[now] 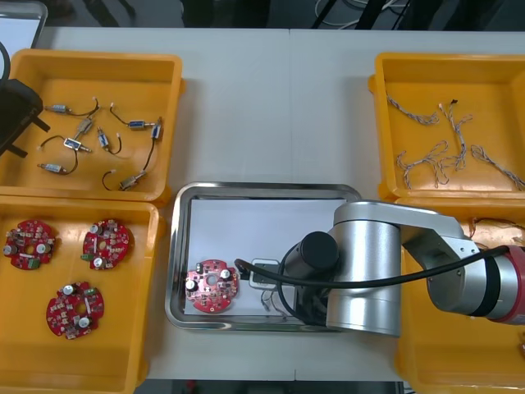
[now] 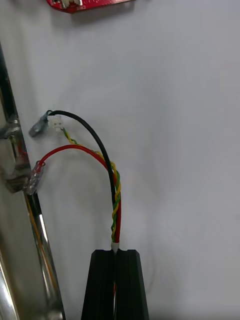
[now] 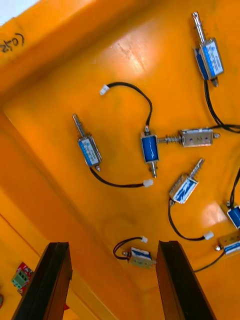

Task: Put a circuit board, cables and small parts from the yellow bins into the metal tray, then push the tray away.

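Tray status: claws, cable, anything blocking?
Right claw shut on red and yellow cable inside metal tray. Left claw open over small metal parts. Circuit board in tray, apart from cable.

The metal tray (image 1: 175, 246) at the frame's centre has bare white floor across its upper half. A circuit board (image 1: 212, 286) takes its lower left corner, and the right arm (image 1: 385, 267) lies over its lower right, blocking that side. The right gripper (image 2: 118, 252), clamped on the red and yellow cable (image 2: 116, 200), sits near the tray's wall, with the cable ends just beside it. The table (image 1: 279, 107) above the tray is open. The upper-left yellow bin (image 1: 168, 123) is strewn with small metal parts (image 1: 82, 131), with narrow gaps between them.
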